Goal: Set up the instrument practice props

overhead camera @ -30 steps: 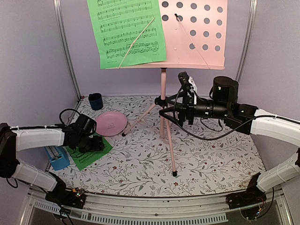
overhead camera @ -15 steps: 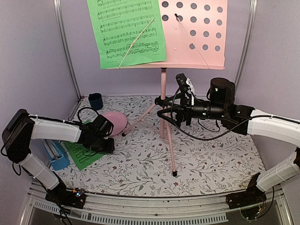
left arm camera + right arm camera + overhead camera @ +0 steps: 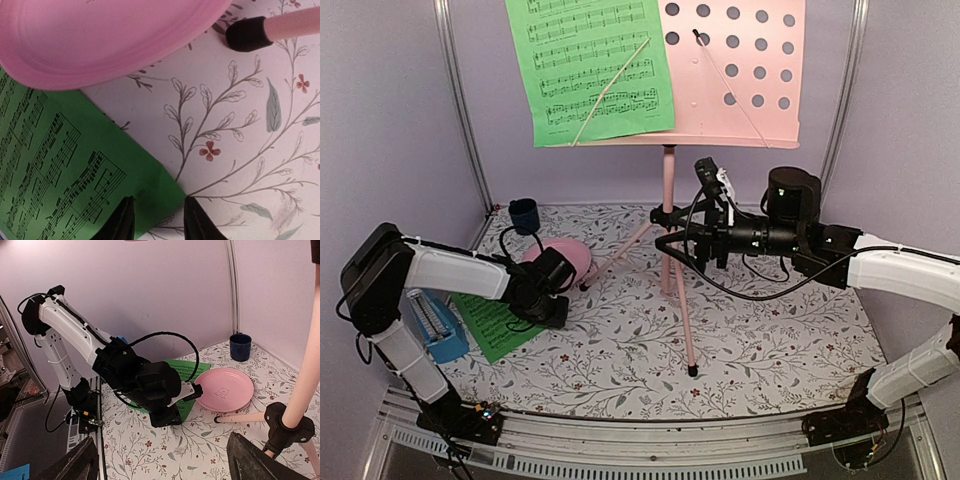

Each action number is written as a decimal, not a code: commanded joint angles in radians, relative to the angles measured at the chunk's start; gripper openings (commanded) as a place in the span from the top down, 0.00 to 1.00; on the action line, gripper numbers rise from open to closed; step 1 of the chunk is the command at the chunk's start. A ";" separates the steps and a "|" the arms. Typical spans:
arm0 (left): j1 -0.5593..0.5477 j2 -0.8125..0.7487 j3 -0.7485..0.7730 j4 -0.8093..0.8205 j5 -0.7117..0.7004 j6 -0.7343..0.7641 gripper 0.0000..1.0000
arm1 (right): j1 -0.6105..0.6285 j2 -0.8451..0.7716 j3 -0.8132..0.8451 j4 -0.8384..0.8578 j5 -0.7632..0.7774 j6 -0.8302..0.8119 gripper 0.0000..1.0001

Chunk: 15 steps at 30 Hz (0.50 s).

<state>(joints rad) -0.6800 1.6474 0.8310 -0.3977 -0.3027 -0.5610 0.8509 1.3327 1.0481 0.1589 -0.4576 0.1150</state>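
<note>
- Upright green sheet (image 3: pixel 595 65): printed staves of music notes; no words can be read.
- Lying green sheet (image 3: pixel 60 165): staves and notes, no legible words.
- Pink plate (image 3: pixel 224 389): small outline drawing at its centre, no letters.

Pink disc (image 3: pixel 100 40) overlaps the green page (image 3: pixel 75 150), stand leg (image 3: pixel 295 22) close by; tabletop (image 3: pixel 240 130) alongside lies open
</note>
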 commanded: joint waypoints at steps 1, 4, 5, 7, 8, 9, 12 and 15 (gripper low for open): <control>-0.013 0.028 0.002 -0.016 -0.031 0.011 0.66 | 0.006 -0.009 -0.007 0.027 0.005 -0.001 0.10; -0.013 0.036 0.000 -0.013 -0.027 0.014 0.74 | 0.006 -0.010 -0.009 0.027 0.006 0.002 0.10; -0.013 0.032 -0.002 -0.012 -0.026 0.013 0.76 | 0.007 -0.012 -0.011 0.027 0.008 0.002 0.10; -0.012 0.019 -0.006 -0.012 -0.023 0.016 0.83 | 0.006 -0.016 -0.014 0.027 0.012 0.002 0.10; -0.013 0.011 -0.009 -0.012 -0.021 0.016 0.87 | 0.006 -0.018 -0.017 0.027 0.015 0.001 0.10; -0.012 0.002 -0.011 -0.012 -0.015 0.015 0.94 | 0.006 -0.018 -0.019 0.027 0.016 0.001 0.10; -0.013 -0.027 -0.012 -0.021 -0.005 0.009 1.00 | 0.006 -0.020 -0.021 0.027 0.017 0.000 0.10; -0.013 -0.067 -0.015 -0.038 -0.007 -0.001 1.00 | 0.006 -0.021 -0.020 0.027 0.018 -0.001 0.10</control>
<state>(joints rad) -0.6834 1.6436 0.8238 -0.4110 -0.3168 -0.5507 0.8509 1.3323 1.0344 0.1616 -0.4500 0.1150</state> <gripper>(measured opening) 0.012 0.903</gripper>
